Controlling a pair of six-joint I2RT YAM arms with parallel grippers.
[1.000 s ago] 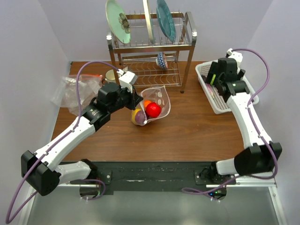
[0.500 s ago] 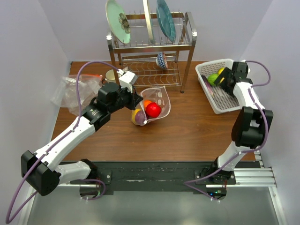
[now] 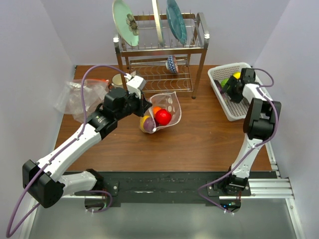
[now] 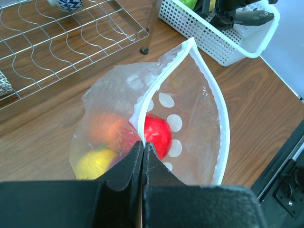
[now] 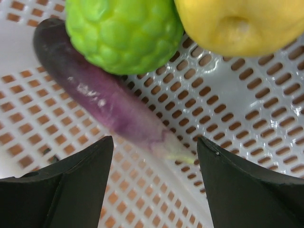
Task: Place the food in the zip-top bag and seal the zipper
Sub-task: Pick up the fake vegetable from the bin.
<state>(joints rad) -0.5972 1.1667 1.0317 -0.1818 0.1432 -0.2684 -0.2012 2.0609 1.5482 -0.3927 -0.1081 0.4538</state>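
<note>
Several pieces of the food lie inside the zip-top bag (image 4: 190, 109), which sits near the middle of the table (image 3: 199, 144), just near of the dish rack (image 3: 159, 55). A red round (image 4: 156, 133), an orange one (image 4: 107, 130) and a yellow one (image 4: 92, 164) show through the film. The zipper (image 4: 223, 128) curves round a mouth that gapes toward the right.

More of the food waits in the white basket (image 3: 234, 112) at the far right. The eggplant (image 5: 95, 95) lies flat on the basket's floor. A bumpy green fruit (image 5: 123, 33) presses against it, and a yellow fruit (image 5: 242, 23) sits beside that.

I see two likely ways this could go wrong. The eggplant tapers to a thin, smooth stem end right under the right fingers, so a grasp there could slip or tip it, and lifting it may roll the green fruit. The mouth is also propped open by one pinch only. If a long piece catches the rim on its way in, it could drag the bag out of that hold or spill what is inside.

The left gripper (image 4: 142, 148) is clamped tight on the bag's rim, with the zipper strip running down into its closed fingers. The right gripper (image 5: 155, 142) hangs low over the basket with its fingers spread wide. It holds nothing, and the eggplant's stem end lies in the gap between them. I cannot tell whether the tips touch the basket's floor.
</note>
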